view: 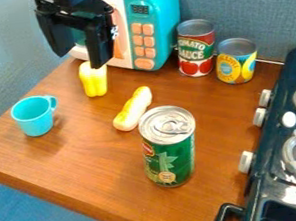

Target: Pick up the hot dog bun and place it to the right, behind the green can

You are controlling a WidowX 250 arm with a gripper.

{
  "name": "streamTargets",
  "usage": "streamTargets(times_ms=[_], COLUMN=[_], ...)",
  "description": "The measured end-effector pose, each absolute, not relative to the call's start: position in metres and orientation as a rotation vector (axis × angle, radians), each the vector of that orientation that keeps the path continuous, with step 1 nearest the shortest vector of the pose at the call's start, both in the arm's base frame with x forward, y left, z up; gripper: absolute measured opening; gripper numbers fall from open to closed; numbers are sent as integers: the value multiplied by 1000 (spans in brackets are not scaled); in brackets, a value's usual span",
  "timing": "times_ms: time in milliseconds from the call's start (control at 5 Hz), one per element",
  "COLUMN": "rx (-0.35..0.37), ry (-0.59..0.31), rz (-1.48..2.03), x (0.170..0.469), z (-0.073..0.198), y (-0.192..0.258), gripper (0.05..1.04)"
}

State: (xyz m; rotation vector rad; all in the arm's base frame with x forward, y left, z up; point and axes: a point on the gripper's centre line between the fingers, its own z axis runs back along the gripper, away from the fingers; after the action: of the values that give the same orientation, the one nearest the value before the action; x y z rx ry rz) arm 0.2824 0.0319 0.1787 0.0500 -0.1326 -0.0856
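Okay, your claw [80,60] spread, pinching nothing, nearest yellow pepper [94,79]. Pepper ungrasped, on desk [95,158] near back-left corner, before microwave [164,10]. Cup [34,118] by left edge; roll [133,110] mid-desk, just behind green can [169,159], its label leafy. Near back edge: red can [196,51], tomatoes on label; yellow-labelled can [236,67] beside it.

1. Hangs in from the top edge, at the view's upper left;
2. ends in a black two-finger gripper [80,60], pointing downward;
3. holds both fingers [98,42] parted, with a gap between.
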Motion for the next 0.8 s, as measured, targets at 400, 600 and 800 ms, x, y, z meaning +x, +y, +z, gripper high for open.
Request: streamTargets(times_ms=[400, 600, 800], rx=[26, 23, 22], ry=[-85, -70, -30], rz=[-35, -19, -31], x=[302, 320, 329], z=[144, 132, 113], y=[32, 34, 35], gripper=[1004, 1004, 1004])
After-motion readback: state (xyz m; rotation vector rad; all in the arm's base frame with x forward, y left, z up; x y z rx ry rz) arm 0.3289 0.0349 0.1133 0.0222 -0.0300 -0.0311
